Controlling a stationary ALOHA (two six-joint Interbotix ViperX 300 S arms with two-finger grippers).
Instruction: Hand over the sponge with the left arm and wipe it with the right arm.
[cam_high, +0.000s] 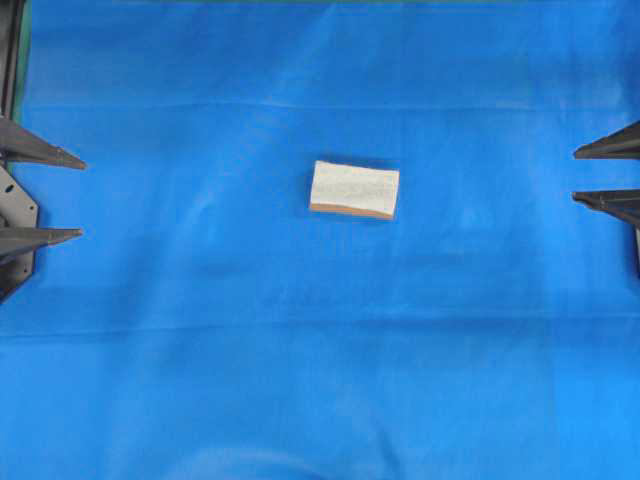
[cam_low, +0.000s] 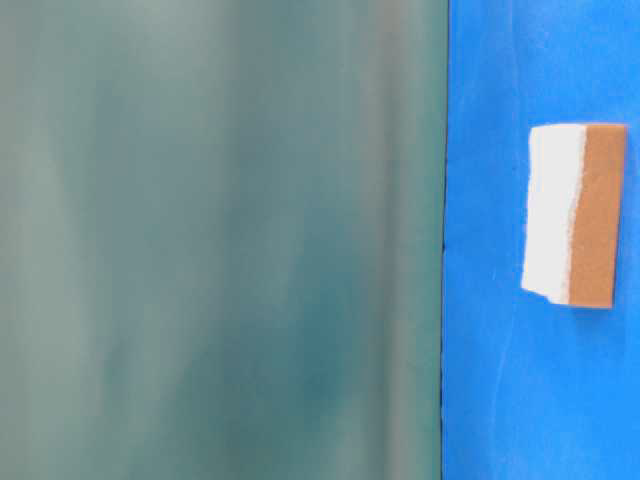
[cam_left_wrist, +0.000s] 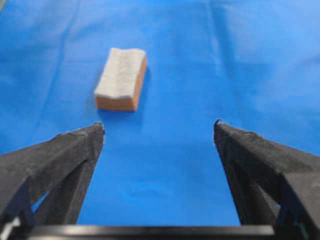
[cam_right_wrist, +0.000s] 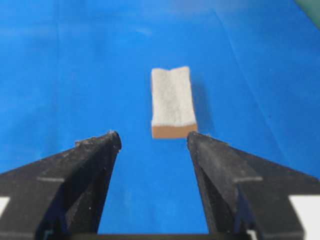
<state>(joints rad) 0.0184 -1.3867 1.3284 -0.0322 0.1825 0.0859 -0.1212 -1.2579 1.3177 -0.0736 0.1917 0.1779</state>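
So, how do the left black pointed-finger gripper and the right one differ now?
In the overhead view, the left black pointed-finger gripper has its jaws spread wider than the right black pointed-finger gripper. In the wrist views, the pale grey-white and orange sponge lies off to the left gripper's left, but centred before the right. Both are open, empty, and clear of the sponge.

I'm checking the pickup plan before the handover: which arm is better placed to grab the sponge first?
Right, probably, though only slightly. The sponge lies mid-cloth between both open claws; the right claw sits somewhat nearer than the left claw, and nothing stands between it and the sponge.
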